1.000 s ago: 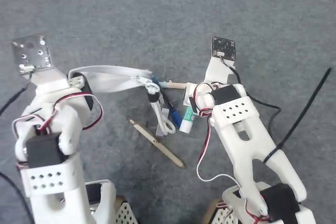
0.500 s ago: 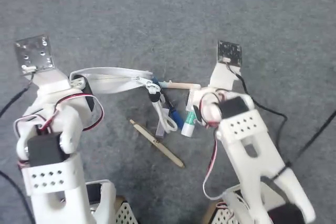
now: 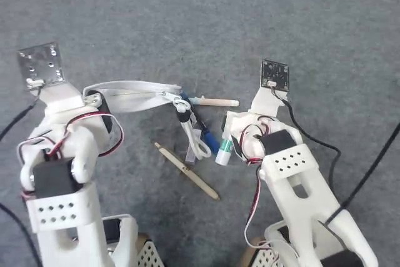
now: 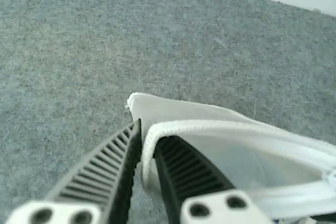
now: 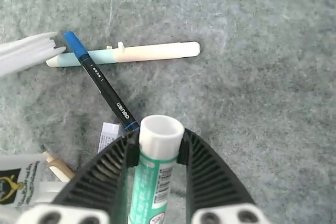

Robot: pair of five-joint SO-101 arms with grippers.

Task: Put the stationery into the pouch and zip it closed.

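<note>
The pouch (image 4: 226, 145), on the table (image 3: 325, 35) left of centre, is pinched by the left gripper (image 4: 147, 132); a glue stick (image 5: 151, 182) is clamped in the right gripper (image 5: 156, 142). Pens (image 3: 215, 101) are seen outside (zip undone).

White pouch (image 3: 134, 95), green-and-white glue stick (image 5: 154, 179), cream pen (image 5: 155, 51), blue-capped black pen (image 5: 103, 91), grey mat (image 3: 187, 29).

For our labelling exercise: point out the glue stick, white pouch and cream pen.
glue stick (image 5: 149, 182), right wrist view, green body.
white pouch (image 4: 189, 109), left wrist view, outer fabric wall.
cream pen (image 5: 152, 52), right wrist view, cream barrel.
</note>
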